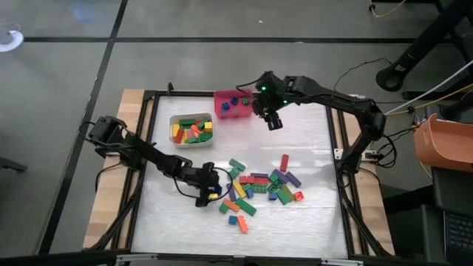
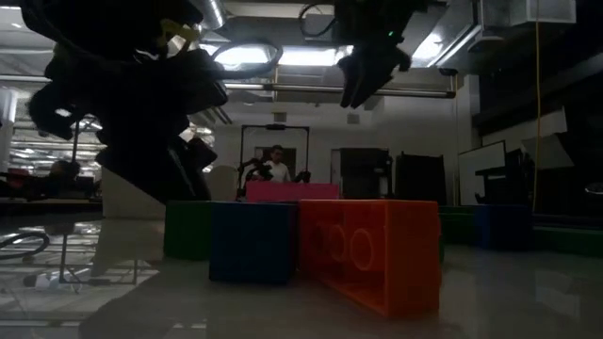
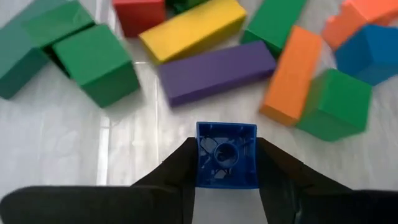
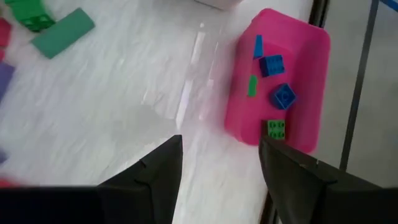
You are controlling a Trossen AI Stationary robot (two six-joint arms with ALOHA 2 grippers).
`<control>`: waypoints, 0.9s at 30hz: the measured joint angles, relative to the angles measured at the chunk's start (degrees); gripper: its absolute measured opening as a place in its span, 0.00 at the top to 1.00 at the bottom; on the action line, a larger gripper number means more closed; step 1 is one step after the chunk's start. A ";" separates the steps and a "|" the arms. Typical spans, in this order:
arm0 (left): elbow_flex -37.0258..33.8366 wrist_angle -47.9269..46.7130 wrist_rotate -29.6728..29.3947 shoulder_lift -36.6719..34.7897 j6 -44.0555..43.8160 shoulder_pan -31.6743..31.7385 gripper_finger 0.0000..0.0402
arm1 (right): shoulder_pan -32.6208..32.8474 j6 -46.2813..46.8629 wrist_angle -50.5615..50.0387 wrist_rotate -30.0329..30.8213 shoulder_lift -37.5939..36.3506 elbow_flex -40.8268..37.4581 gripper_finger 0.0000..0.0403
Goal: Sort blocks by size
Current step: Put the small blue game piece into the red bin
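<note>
Small blue brick point(image 3: 226, 154), squarish, hollow underside with its round central tube and thin ribs facing the left wrist camera, pinched between the two dark fingers of the left gripper point(image 3: 226, 163), which press on its opposite walls. Held low over the white tabletop point(image 1: 310, 229), toward the front edge and left of centre, at the left fringe of the loose pile of blocks point(image 1: 260, 191). Just beyond it, smooth glossy plastic pieces with crisp edges: a long purple bar point(image 3: 216, 72), a long yellow bar point(image 3: 193, 28) beside it, an orange bar point(image 3: 293, 74), green blocks point(image 3: 96, 63) both squat and long, a red piece point(image 3: 140, 12) and another blue one point(image 3: 372, 51). Spread across the middle of the tabletop toward the front, a scatter of short squarish bricks and long bars in mixed colours, some touching, some lying apart. At table height, an orange studded brick point(image 2: 372, 250) with its hollow underside and round inner tubes facing the low camera, touching a dark blue one point(image 2: 252, 240), a green one point(image 2: 187, 229) behind. Near the back edge, a pale rectangular bin point(image 1: 191, 130) filled with long bars in yellow, green, red and orange; right of it, a pink rectangular bin point(image 4: 280, 93) with rounded corners holding a few small blue and green studded bricks point(image 4: 273, 65). Right gripper point(image 1: 273, 122) hanging above the tabletop just beside the pink bin's front right corner, fingers spread apart with nothing between them. Tabletop surface white, faintly streaked and glossy, framed by dark rails.
</note>
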 joint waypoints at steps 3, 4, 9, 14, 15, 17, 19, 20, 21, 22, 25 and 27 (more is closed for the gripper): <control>0.00 0.30 0.00 0.00 0.09 1.35 0.72 | 0.00 -0.07 -0.63 0.02 -2.73 -0.57 0.48; 0.00 0.34 0.00 -0.04 0.42 1.87 0.72 | 0.00 -0.09 -0.57 0.00 -3.86 -1.29 0.48; 1.16 0.36 0.00 -1.22 3.49 5.51 0.72 | 0.00 -0.08 0.24 0.01 -10.34 -8.75 0.48; 3.95 0.38 0.11 -4.17 11.93 10.24 0.71 | 0.04 2.84 7.31 -1.02 -18.11 -22.36 0.48; 4.54 0.51 0.11 -4.73 14.22 11.54 0.71 | 0.04 3.36 9.12 -1.40 -19.78 -25.32 0.48; 5.66 0.58 0.02 -5.66 18.85 14.44 0.71 | 0.07 4.15 12.70 -2.17 -22.71 -31.07 0.48; 6.84 0.46 -0.21 -6.03 23.05 17.98 0.71 | 0.05 5.10 16.62 -3.77 -25.41 -36.59 0.48; 7.44 0.48 -0.71 -6.05 25.02 19.91 0.70 | 0.07 5.74 18.77 -5.00 -26.50 -39.19 0.48; 7.94 0.58 -1.48 -6.05 26.95 21.93 0.70 | 0.07 6.56 20.81 -6.42 -27.45 -41.77 0.48; 8.42 0.49 -2.54 -6.07 28.50 24.12 0.70 | 0.07 7.77 22.90 -8.08 -28.13 -44.09 0.48; 9.16 1.60 -5.34 -6.08 31.53 31.01 0.70 | 0.65 10.96 28.81 -14.41 -28.94 -50.29 0.48; 9.16 3.90 -5.57 -6.08 31.89 35.70 0.70 | 1.84 12.52 32.10 -16.77 -28.94 -53.36 0.48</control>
